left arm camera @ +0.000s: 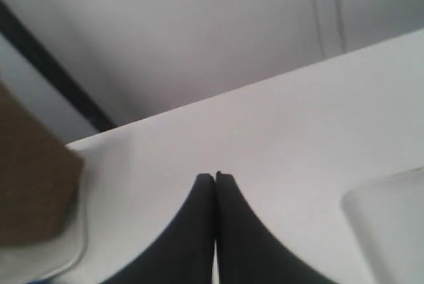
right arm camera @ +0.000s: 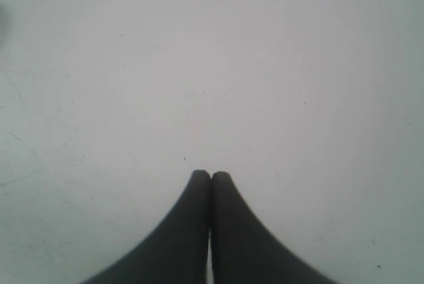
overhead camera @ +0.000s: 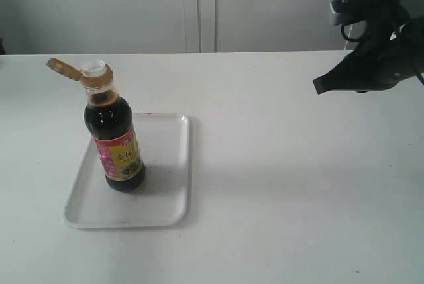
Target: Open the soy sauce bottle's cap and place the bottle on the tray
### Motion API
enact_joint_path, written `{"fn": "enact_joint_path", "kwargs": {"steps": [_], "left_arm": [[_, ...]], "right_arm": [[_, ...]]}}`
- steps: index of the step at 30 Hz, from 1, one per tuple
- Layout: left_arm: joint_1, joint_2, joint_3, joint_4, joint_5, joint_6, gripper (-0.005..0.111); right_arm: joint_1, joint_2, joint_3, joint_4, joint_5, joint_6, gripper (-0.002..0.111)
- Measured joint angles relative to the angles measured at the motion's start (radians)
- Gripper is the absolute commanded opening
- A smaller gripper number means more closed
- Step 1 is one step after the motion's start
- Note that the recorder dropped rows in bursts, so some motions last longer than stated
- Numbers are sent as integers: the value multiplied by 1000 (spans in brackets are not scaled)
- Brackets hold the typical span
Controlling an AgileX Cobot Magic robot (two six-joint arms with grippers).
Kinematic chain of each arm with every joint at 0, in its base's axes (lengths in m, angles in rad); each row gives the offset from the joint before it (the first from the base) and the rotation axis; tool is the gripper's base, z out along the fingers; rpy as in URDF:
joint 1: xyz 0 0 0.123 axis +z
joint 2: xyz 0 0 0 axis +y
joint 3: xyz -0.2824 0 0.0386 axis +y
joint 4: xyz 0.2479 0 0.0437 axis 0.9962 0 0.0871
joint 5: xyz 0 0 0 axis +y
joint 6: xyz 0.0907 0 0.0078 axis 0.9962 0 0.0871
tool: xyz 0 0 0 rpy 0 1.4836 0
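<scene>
At the left of the exterior view, the flat white rectangular tray with rounded corners and a low raised rim is seen lying on the white table, and the small clear soy sauce bottle of dark liquid, with its red, pink and yellow label, is found standing upright inside it, towards the tray's left half. The orange-brown hinged flip-top cap is seen swung back to the left, so that the white pour spout is exposed. Both parts of the task are therefore judged to be done, with nothing apparent left but withdrawal. The left gripper is not found in the exterior view; in its wrist view its black fingers are pressed together on nothing, over bare table, with a brown blurred shape to one side. At the right, the right gripper is held above the table, well apart from the bottle, its fingers likewise clenched and empty in its wrist view.
</scene>
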Motion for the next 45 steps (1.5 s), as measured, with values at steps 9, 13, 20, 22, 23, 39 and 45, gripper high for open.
{"fn": "enact_joint_path", "kwargs": {"steps": [9, 13, 20, 22, 23, 39, 45], "left_arm": [[0, 0, -101, -22, 558, 163, 0], [0, 0, -166, -197, 735, 358, 0], [0, 0, -268, -445, 968, 540, 0], [0, -2, -284, -482, 968, 568, 0], [0, -2, -286, -498, 970, 580, 0], [0, -67, -241, -713, 968, 704, 0], [0, -240, -112, -711, 841, 705, 0]], "right_arm": [[0, -16, 0, -27, 2, -12, 0], [0, -28, 0, -46, 11, -12, 0], [0, -62, 0, -82, 115, 51, 0], [0, -73, 0, -139, 178, 102, 0], [0, -76, 0, -168, 218, 128, 0], [0, -246, 26, -268, 516, 243, 0], [0, -439, 159, -232, 258, 243, 0]]}}
